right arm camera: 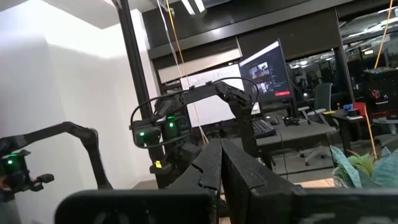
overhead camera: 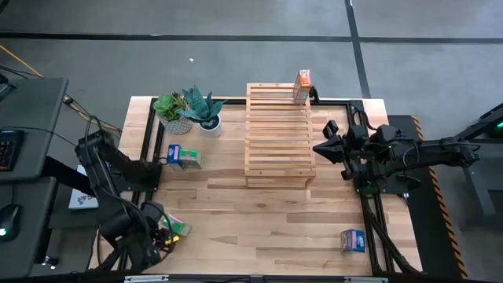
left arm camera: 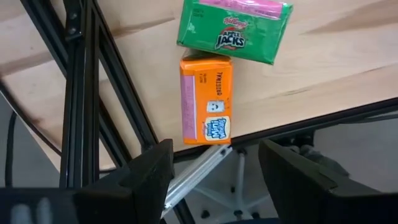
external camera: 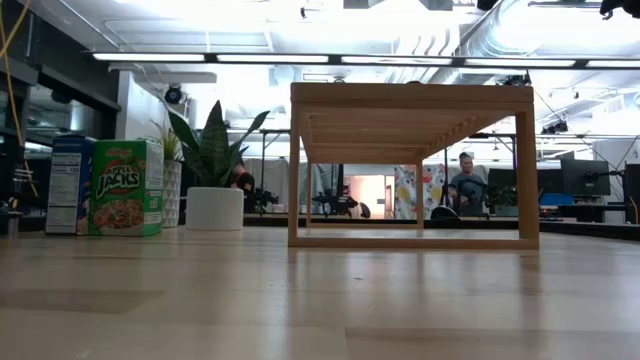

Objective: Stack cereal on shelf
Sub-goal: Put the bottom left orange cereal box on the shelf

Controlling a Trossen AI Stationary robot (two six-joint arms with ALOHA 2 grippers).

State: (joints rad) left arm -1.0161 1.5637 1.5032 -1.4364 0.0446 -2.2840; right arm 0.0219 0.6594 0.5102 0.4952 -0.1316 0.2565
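Note:
My left gripper [left arm camera: 217, 171] hangs open, pointing down, above the table's near left corner [overhead camera: 161, 236]. It touches nothing. Below it an orange cereal box [left arm camera: 206, 99] lies flat at the table's edge, and a green box [left arm camera: 233, 28] lies flat just beyond it. A green box [external camera: 125, 187] and a blue box [external camera: 68, 185] stand upright together near the plants [overhead camera: 183, 156]. Another orange box [overhead camera: 302, 85] stands on the far right corner of the shelf [overhead camera: 279, 134]. A blue box [overhead camera: 353, 240] sits near the front right. My right gripper [overhead camera: 318, 147] is shut, raised beside the shelf's right side.
Two potted plants [overhead camera: 190, 112] stand at the far left, left of the shelf. Black frame rails [left arm camera: 81, 93] run along the table's left edge by the orange box. Bare wooden tabletop [overhead camera: 267, 220] lies between the shelf and the near edge.

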